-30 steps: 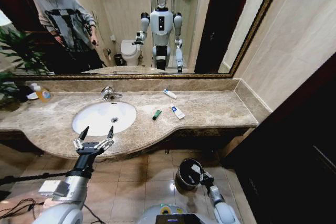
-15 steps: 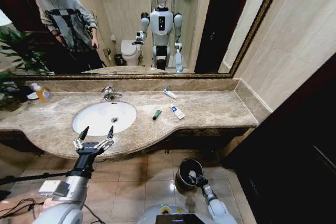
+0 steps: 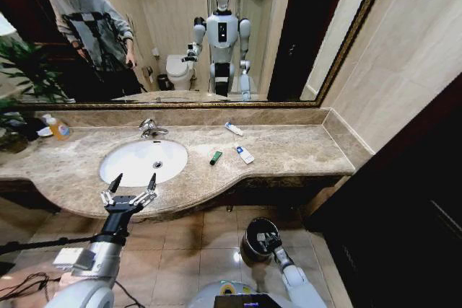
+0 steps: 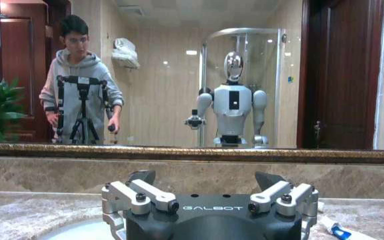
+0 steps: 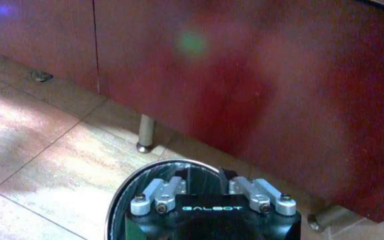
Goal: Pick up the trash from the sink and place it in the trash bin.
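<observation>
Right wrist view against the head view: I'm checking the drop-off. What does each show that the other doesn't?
Right wrist alone: the red-brown cabinet front and its metal legs behind the bin.
Head alone: the sink, three tubes on the counter, and the open left gripper at the counter's front edge.
Both: the right gripper over the bin on the tiled floor.

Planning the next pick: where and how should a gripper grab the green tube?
Take the green tube across its narrow middle, coming straight down from above. It lies flat on the countertop, between the sink and a white tube, clear of both, so fingers should fit on either long side. Its long axis runs tilted toward the mirror, so turn the wrist to close across that axis.
</observation>
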